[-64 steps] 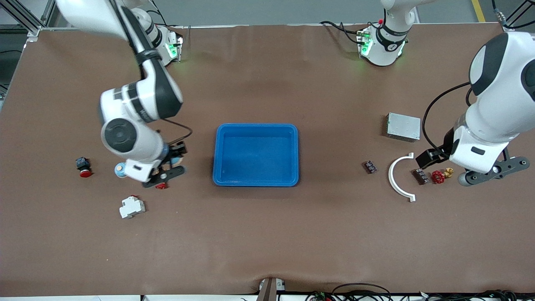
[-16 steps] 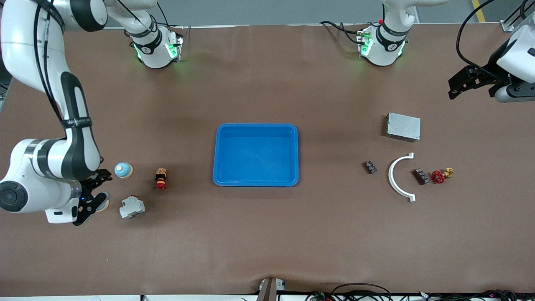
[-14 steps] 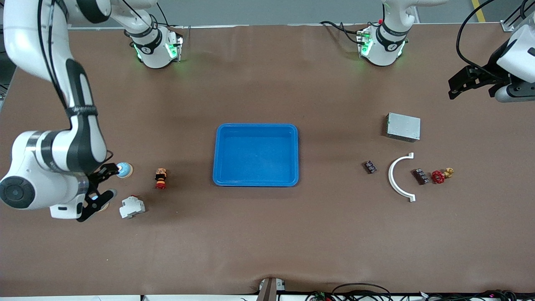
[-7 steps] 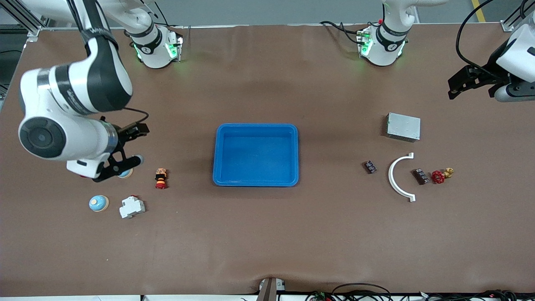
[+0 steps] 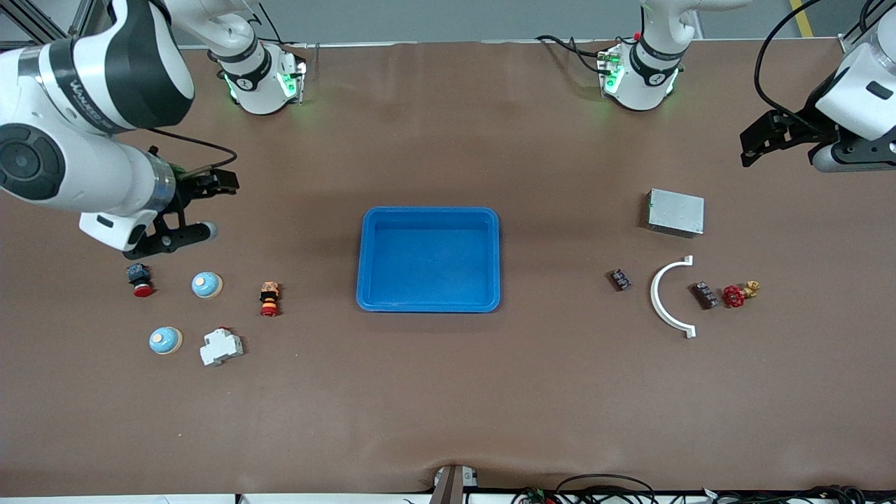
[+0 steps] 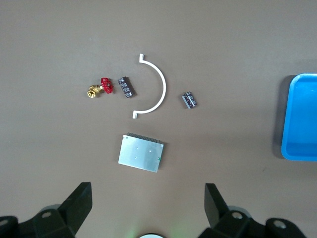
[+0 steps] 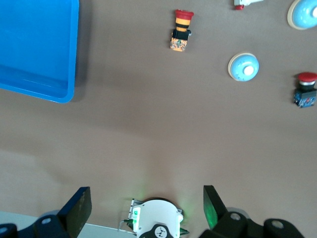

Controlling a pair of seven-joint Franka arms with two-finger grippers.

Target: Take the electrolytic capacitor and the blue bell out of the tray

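Right gripper (image 5: 208, 207): raised over bare table in the upper part of the front view, at the right arm's end. Jaws spread wide and empty. The right wrist view shows the same gripper (image 7: 146, 191) with both fingers apart and nothing between them.

Left gripper (image 5: 794, 148): raised over bare table in the upper corner of the front view, at the left arm's end. Jaws spread wide and empty, as the left wrist view (image 6: 146, 188) confirms.

Task items: one blue-domed bell (image 5: 207, 284) stands on the table in the middle band of the frame at the right arm's end. A second bell (image 5: 165, 340) stands lower in the frame, just beside a white circuit breaker (image 5: 221, 346). Both are clear of the grippers. Which item is the capacitor cannot be told.

Blue tray (image 5: 428, 211): centre of the frame, nothing in it.

Other items at the right arm's end: a red push button (image 5: 140, 280) and an orange and red emergency-stop button (image 5: 268, 298), one on each side of the upper bell.

Other items at the left arm's end:
- a silver metal box (image 5: 675, 212);
- lower in the frame, a white curved bracket (image 5: 663, 301);
- two small dark terminal blocks (image 5: 619, 280) (image 5: 705, 295), one on each side of the bracket;
- a brass valve with a red handwheel (image 5: 738, 294), beside the second block.
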